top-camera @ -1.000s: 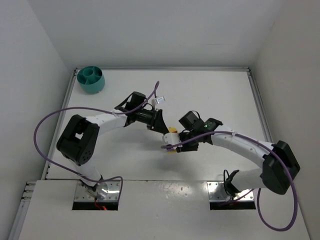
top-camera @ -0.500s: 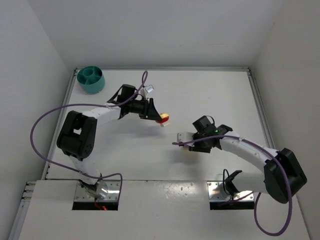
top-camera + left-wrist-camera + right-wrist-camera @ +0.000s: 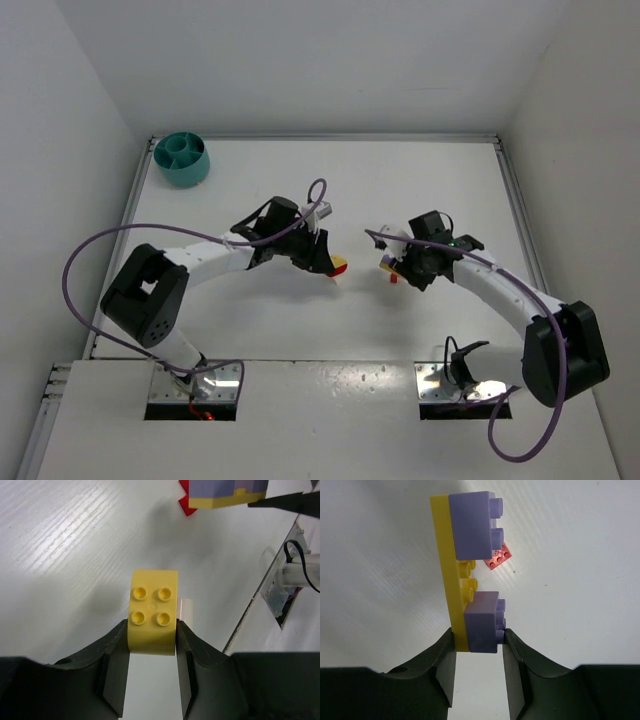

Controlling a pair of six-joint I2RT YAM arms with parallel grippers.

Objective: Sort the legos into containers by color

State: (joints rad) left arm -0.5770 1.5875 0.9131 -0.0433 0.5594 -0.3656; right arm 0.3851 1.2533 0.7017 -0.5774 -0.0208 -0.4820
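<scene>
The left gripper (image 3: 332, 267) is hovering near the middle of the worktop (image 3: 430, 180), its jaws clamping a yellow brick (image 3: 152, 614) by two opposite sides. The left wrist view is showing four studs on the face turned toward the camera. Just to its right, and not touching it, the right gripper (image 3: 391, 268) is pinching the near end of a small stack. The stack is a long yellow plate (image 3: 443, 565) carrying two purple bricks (image 3: 472, 525) pressed onto its studded face, one at the far end and one between the jaws, with four bare yellow studs showing between them. One jaw is bearing on the back of the plate and the other on the nearer purple brick. A red brick (image 3: 499, 558) is peeking out past the far purple one, seemingly lying on the white surface. The two grippers are pointing toward each other with a gap between their loads. The teal bowl (image 3: 182, 158) is sitting in the far-left corner of the worktop, well apart from both arms, with its curved dividers showing (what its compartments are holding is too small to tell).
</scene>
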